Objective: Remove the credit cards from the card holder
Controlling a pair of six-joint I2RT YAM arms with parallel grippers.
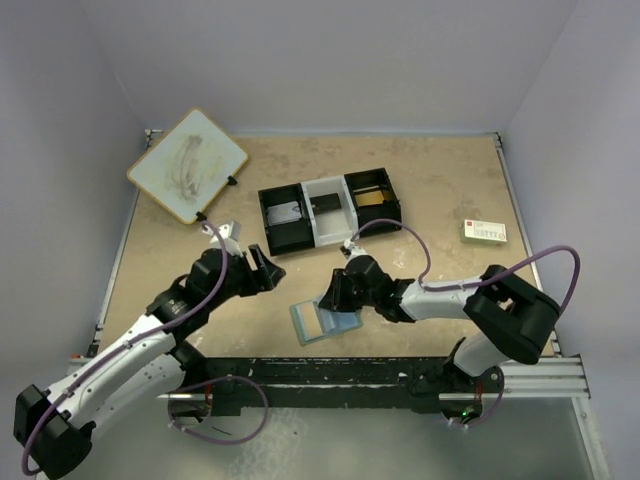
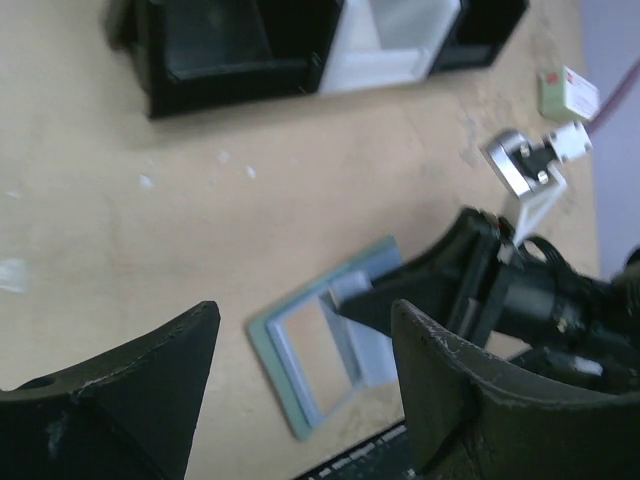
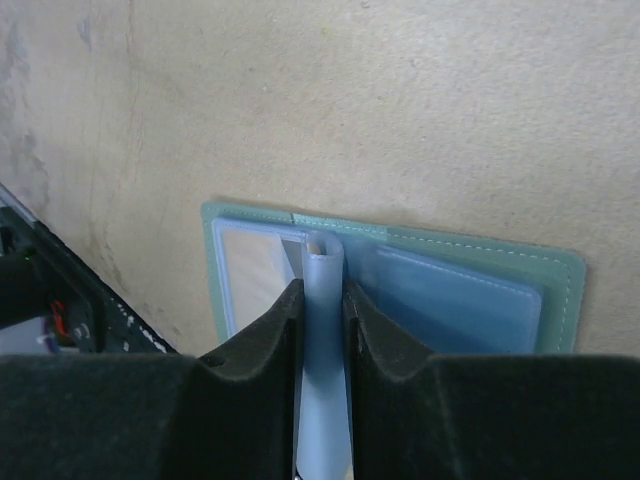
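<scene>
Right hand: the right hand (image 3: 322, 292) is pressed together on a thin pale-blue sheet (image 3: 322, 262) that stands on edge at the fold of the card holder (image 3: 455, 290). Whether the sheet is a card or an inner leaf cannot be told.
Left hand: the left hand (image 2: 303, 318) is spread wide with nothing between its fingers. It hangs above the tabletop (image 1: 440, 190), left of the holder and apart from it.
Holder's lie: it is open and flat with its pale-blue panels up. Its long axis runs roughly left to right across the top view, slightly skewed.
Holder's place: it sits near the tabletop's near edge, just beyond the black rail (image 1: 330, 372).
Open room: bare tabletop lies between the holder and the three-compartment tray (image 1: 330, 232) farther back.
Tray contents: a grey flat piece (image 1: 285, 212) is in the left compartment and a gold-brown one (image 1: 374, 198) in the right. Both are too small to name.
Edges: a white box (image 1: 484, 232) lies toward the right edge, and a pale board (image 1: 188, 165) lies at the far-left corner.
</scene>
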